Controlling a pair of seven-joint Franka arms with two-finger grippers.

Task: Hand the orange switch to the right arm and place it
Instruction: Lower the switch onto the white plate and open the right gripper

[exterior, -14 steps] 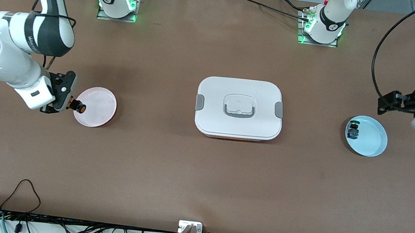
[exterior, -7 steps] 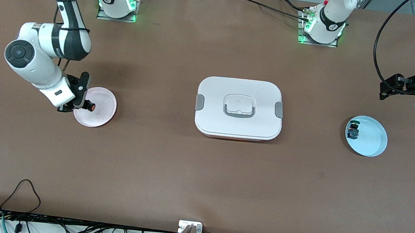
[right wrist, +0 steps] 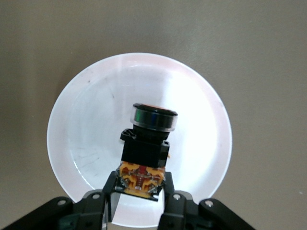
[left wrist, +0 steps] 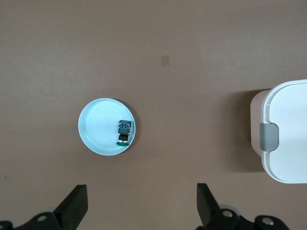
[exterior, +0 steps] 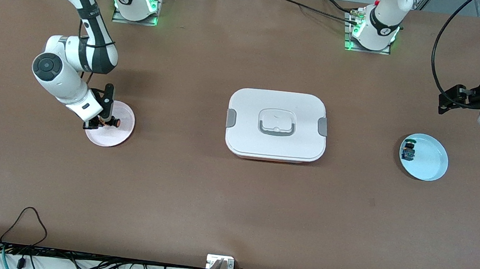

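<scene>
Over the last second the right end effector (exterior: 100,123) has come down, clamped on the orange switch (exterior: 112,122), until it hangs low over the pink dish (exterior: 122,133) toward the right arm's end of the counter (exterior: 232,205), so the lowering looks nearly done and only the release seems left. The right wrist view shows the fingers pinching the switch's base above the dish; the left wrist view shows the left end effector (left wrist: 139,211), spread wide and empty, waiting above the blue dish (left wrist: 98,132) with the blue-and-green switch (left wrist: 124,132).
</scene>
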